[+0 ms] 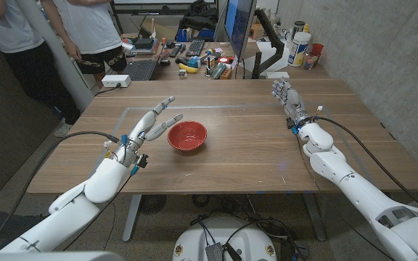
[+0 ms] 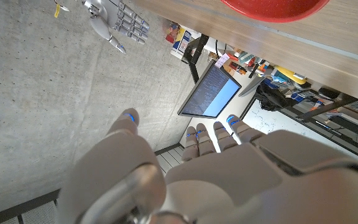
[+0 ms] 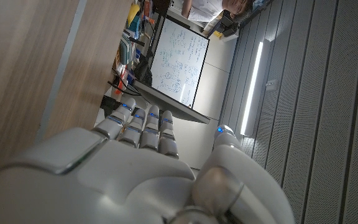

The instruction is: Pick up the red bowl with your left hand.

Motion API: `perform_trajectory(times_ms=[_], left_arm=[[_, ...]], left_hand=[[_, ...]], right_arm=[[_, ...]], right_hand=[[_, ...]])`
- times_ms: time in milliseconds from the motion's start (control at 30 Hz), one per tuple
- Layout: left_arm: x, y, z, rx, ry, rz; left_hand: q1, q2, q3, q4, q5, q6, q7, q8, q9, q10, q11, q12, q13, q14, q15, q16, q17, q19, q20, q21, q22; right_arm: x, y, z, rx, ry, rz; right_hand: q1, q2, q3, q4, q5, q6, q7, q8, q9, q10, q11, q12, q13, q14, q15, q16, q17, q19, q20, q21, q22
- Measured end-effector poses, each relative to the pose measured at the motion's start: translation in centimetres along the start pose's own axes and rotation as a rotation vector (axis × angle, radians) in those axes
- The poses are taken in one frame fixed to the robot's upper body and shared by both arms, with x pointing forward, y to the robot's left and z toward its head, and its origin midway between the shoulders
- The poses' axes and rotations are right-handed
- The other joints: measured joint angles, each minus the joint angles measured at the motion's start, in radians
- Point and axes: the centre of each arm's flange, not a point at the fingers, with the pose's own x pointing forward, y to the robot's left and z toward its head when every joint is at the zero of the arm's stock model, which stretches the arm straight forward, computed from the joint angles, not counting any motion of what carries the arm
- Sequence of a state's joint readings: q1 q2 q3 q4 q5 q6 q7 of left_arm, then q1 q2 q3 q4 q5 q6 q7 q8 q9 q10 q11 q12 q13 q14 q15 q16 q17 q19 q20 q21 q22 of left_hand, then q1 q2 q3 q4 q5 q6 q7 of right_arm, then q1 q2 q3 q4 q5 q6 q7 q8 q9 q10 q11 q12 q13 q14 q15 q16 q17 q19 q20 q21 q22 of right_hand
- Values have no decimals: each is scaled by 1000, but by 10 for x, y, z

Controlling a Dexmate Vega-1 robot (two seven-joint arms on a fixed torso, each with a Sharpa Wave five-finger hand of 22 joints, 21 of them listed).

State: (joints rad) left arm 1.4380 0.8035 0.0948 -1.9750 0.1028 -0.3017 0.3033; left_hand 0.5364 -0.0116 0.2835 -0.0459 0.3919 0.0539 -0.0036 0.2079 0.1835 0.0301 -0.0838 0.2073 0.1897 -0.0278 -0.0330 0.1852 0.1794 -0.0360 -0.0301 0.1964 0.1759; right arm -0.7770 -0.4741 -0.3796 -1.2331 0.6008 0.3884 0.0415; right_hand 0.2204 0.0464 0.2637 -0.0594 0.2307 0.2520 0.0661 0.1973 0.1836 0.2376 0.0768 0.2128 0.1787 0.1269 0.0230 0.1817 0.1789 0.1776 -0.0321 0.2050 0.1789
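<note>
The red bowl (image 1: 187, 135) sits upright on the wooden table (image 1: 231, 163), a little left of centre; its rim (image 2: 272, 7) also shows in the left wrist view. My left hand (image 1: 151, 123) hovers just left of the bowl, fingers spread and stretched toward the far side, holding nothing. It does not touch the bowl. In its own wrist view the left hand (image 2: 191, 168) shows its palm side with fingers apart. My right hand (image 1: 287, 98) stands far off at the right back of the table, fingers extended, empty. The right hand (image 3: 148, 162) shows its fingers straight in its wrist view.
Two people (image 1: 64, 32) stand behind the table's far left corner. A second desk behind holds a monitor (image 1: 239, 29), a keyboard (image 1: 140, 69), bottles (image 1: 300, 47) and clutter. A pale rectangle outline (image 1: 216, 109) is marked on the tabletop.
</note>
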Motion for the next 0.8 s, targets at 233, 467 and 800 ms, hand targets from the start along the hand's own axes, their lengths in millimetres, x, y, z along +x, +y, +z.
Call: perform_trajectory(times_ms=[233,467,800], left_arm=[[0,0,5,47,-10,6],[0,1,8,76,-15,12],[-1,0,11,153,-12,23]], left_hand=[[4,4,-1,-7,-4,9,-2,0,0,5,-5,5,4,9,2,0,0,0,0,0,4],[13,3,1,-9,-4,9,-2,0,0,11,-11,5,4,9,3,4,0,0,0,0,4],[26,8,3,-11,-8,18,0,0,0,11,-11,5,4,18,1,4,0,4,-4,4,3]], right_arm=[[1,-1,-1,0,2,-2],[2,0,-2,0,2,-2],[4,2,-3,-14,4,1]], right_hand=[[0,0,0,0,0,0,0,0,0,0,0,0,0,0,0,0,0,0,0,0,0],[0,0,0,0,0,0,0,0,0,0,0,0,0,0,0,0,0,0,0,0,0],[-5,5,0,0,0,0,0,0,0,0,0,0,0,0,0,0,0,0,0,0,0]])
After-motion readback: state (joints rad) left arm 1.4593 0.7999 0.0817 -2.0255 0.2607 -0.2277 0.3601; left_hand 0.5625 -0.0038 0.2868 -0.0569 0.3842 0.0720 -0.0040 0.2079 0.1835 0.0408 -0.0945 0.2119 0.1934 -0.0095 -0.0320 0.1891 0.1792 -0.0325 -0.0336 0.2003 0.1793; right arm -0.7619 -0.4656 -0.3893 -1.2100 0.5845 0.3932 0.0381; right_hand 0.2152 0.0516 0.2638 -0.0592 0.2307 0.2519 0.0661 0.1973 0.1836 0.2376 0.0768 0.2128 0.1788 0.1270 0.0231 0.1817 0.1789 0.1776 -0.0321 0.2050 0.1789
